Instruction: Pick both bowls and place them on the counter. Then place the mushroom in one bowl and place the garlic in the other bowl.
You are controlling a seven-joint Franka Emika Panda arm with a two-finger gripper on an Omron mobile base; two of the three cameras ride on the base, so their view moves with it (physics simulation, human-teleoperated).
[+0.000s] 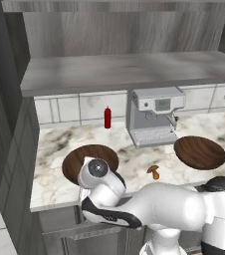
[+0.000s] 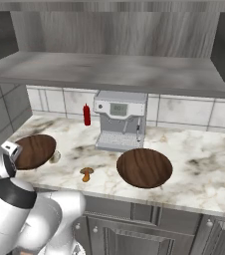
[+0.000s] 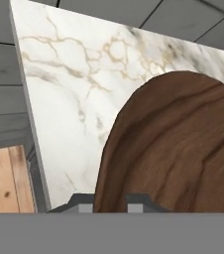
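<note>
Two dark brown wooden bowls sit on the white marble counter [image 1: 129,162]. The left bowl [image 1: 87,158] [image 2: 32,151] is partly hidden by my hand, and the right bowl [image 1: 200,152] [image 2: 144,167] stands free. In the hand view my gripper [image 3: 109,204] straddles the near rim of the left bowl [image 3: 178,149], its fingers closed in on the wall. Between the bowls lies the orange-brown mushroom [image 1: 154,171] [image 2: 86,173]. The pale garlic [image 2: 55,157] rests just right of the left bowl.
A grey coffee machine [image 1: 154,117] [image 2: 118,124] stands at the back between the bowls, with a red bottle [image 1: 107,117] [image 2: 87,114] to its left. A grey shelf slab [image 1: 124,72] overhangs the counter. The counter's left end meets a grey tiled wall.
</note>
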